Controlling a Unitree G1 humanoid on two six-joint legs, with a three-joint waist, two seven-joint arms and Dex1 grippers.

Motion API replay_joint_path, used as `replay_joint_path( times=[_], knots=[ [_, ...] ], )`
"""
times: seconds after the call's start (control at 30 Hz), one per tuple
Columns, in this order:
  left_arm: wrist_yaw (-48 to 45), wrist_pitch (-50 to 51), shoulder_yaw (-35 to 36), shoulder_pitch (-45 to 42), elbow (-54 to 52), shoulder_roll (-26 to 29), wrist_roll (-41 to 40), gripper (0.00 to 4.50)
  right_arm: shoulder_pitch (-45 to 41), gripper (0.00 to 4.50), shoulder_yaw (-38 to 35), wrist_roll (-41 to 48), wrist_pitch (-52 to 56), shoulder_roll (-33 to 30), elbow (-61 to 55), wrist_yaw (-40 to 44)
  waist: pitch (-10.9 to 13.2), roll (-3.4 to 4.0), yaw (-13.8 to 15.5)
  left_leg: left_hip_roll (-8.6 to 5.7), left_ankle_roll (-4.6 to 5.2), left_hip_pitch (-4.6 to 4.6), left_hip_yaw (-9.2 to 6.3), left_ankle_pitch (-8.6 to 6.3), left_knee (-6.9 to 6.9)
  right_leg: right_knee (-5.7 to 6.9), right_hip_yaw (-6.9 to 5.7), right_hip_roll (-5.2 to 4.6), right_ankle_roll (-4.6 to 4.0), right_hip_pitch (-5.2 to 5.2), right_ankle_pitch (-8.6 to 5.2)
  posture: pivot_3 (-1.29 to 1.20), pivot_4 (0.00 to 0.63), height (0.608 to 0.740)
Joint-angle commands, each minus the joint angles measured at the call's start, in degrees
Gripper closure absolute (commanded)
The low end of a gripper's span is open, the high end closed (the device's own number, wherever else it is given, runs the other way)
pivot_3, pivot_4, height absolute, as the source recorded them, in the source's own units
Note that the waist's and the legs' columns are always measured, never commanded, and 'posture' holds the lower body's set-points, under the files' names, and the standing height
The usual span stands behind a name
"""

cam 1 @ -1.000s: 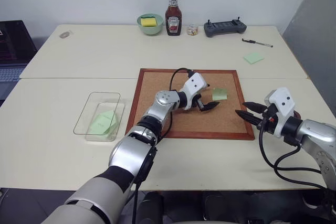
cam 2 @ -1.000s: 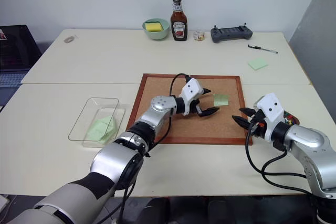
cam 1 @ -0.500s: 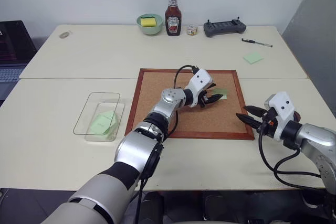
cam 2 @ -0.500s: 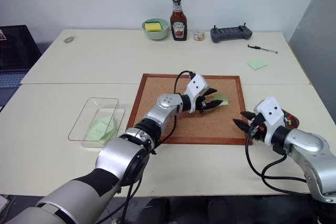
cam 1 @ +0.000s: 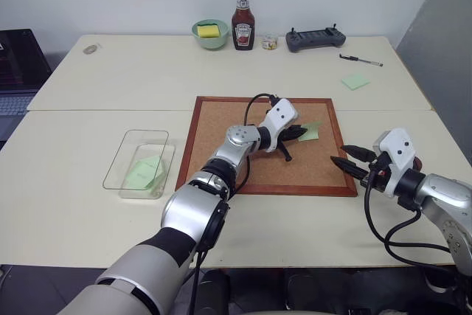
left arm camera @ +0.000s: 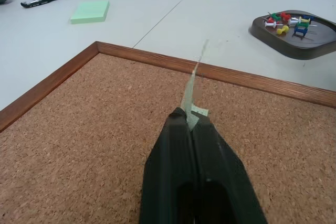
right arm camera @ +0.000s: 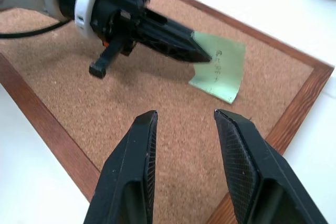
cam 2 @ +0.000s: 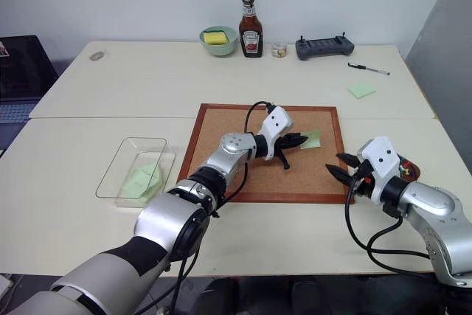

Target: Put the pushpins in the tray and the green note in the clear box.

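The green note (cam 1: 310,131) lies on the corkboard (cam 1: 243,119), one edge lifted. My left gripper (cam 1: 300,132) is shut on that edge; in the left wrist view the closed fingertips (left arm camera: 190,121) pinch the thin paper (left arm camera: 194,80). My right gripper (cam 1: 348,157) hovers open and holding nothing over the board's right frame, pointing at the note (right arm camera: 220,69). The dark reddish-brown tray (left arm camera: 310,45) holds several pushpins (left arm camera: 286,22) and sits on the table right of the board, partly hidden behind my right gripper. The clear box (cam 1: 131,142) stands left of the board with a pale green note (cam 1: 147,171) inside.
Along the table's far edge stand a light green bowl (cam 1: 211,33), a ketchup bottle (cam 1: 243,27), a small jar (cam 1: 271,41) and a dark controller (cam 1: 316,38). A pen (cam 1: 361,60) and a green note pad (cam 1: 355,81) lie at the far right. A laptop (cam 1: 18,64) is at the left.
My left gripper, open a second ago, reached a little toward the green note and closed on its edge. The right gripper has stayed open and about where it was.
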Motion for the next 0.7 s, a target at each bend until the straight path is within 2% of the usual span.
replay_joint_path(
  times=[0.03, 0.47, 0.7],
  knots=[
    [-0.1, -0.5, 1.0, -1.5, -0.6, 0.2, 0.2, 4.46, 0.5, 2.68, -1.1, -0.3, -4.1, -0.3, -1.9, 1.8, 0.0, 0.00, 0.0, 0.00, 0.00, 0.00, 0.00, 0.00, 0.00, 0.01, 0.00, 0.00, 0.00, 0.00, 0.00, 0.00, 0.150, 0.740],
    [0.5, 1.4, 4.9, -3.1, -2.4, 2.3, -2.1, 4.46, -1.6, 2.68, 0.7, 1.4, -3.9, -1.1, -3.1, 4.8, 0.0, 0.00, -0.1, 0.00, 0.00, 0.03, 0.01, 0.00, 0.04, 0.10, 0.01, 0.00, 0.00, -0.01, 0.00, 0.00, 0.150, 0.740],
    [-0.5, 3.6, 7.8, -1.6, -10.0, 6.5, -5.0, 4.46, -5.2, 2.68, 4.0, 1.0, -4.3, 0.2, -2.4, 5.4, 0.0, 0.00, -0.2, 0.00, -0.01, 0.03, -0.01, 0.01, 0.08, 0.20, 0.01, 0.00, 0.00, -0.04, 0.00, 0.00, 0.150, 0.740]
  ],
)
